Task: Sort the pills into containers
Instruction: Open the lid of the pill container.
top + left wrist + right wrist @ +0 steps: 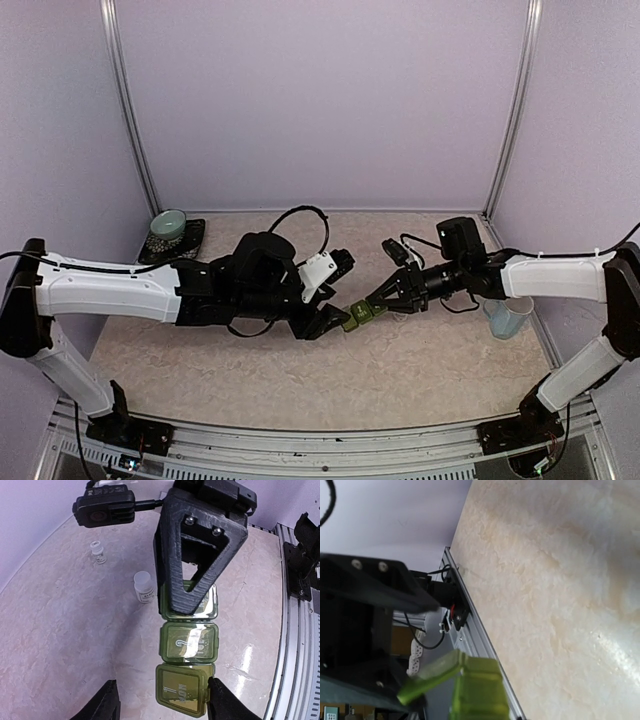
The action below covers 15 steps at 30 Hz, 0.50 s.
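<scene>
The containers (362, 315) are a translucent green strip of three joined lidded compartments, held above the table at the centre. My right gripper (382, 303) is shut on the strip's far compartment, and one of its black fingers (197, 565) covers that lid. In the left wrist view the strip (189, 647) runs toward me, and the nearest compartment's lid (181, 692) stands slightly ajar. My left gripper (162, 684) is open around that nearest compartment. Its right finger (227, 700) touches the lid's edge, while its left finger (102, 702) stays well apart. The pills are out of view.
Two small white bottles (98, 551) (143, 586) stand on the marbled table beyond the strip. A pale green bowl (168, 225) sits on a dark mat at the back left. A pale blue mug (508, 318) stands at the right. The metal rail (295, 630) marks the table's near edge.
</scene>
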Motion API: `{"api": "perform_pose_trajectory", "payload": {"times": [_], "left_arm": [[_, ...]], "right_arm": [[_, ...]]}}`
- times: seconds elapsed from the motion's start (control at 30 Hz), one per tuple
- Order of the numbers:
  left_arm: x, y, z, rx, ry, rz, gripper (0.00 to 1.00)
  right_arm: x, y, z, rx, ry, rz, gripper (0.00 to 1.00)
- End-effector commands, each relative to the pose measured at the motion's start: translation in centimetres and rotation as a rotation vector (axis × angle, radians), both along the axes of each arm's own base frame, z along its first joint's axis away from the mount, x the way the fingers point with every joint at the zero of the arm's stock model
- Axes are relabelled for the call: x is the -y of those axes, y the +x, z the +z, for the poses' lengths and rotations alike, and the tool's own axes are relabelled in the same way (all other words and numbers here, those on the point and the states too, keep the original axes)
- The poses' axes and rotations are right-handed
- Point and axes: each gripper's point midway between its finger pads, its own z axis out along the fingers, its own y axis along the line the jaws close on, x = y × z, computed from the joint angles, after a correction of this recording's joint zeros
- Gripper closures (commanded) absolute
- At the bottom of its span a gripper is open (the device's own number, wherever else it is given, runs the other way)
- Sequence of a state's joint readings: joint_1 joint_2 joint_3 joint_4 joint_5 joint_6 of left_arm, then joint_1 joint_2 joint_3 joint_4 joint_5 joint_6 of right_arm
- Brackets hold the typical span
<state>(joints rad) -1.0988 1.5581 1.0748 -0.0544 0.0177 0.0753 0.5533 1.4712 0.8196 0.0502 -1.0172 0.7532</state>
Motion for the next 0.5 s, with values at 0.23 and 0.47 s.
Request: {"api": "perform_pose_trajectory", "payload": {"times": [0.23, 0.47], "left_arm": [[-0.46, 1.24, 1.36, 0.028, -0.049, 0.052, 0.63], [0.02, 0.92, 1.43, 0.005, -0.065, 0.029, 0.90]], "right_arm": [[0.41, -0.91, 1.18, 0.026, 0.036, 0.034, 0.74], [0.43, -0.95, 1.00, 0.029, 0.037, 0.035, 0.73]]}}
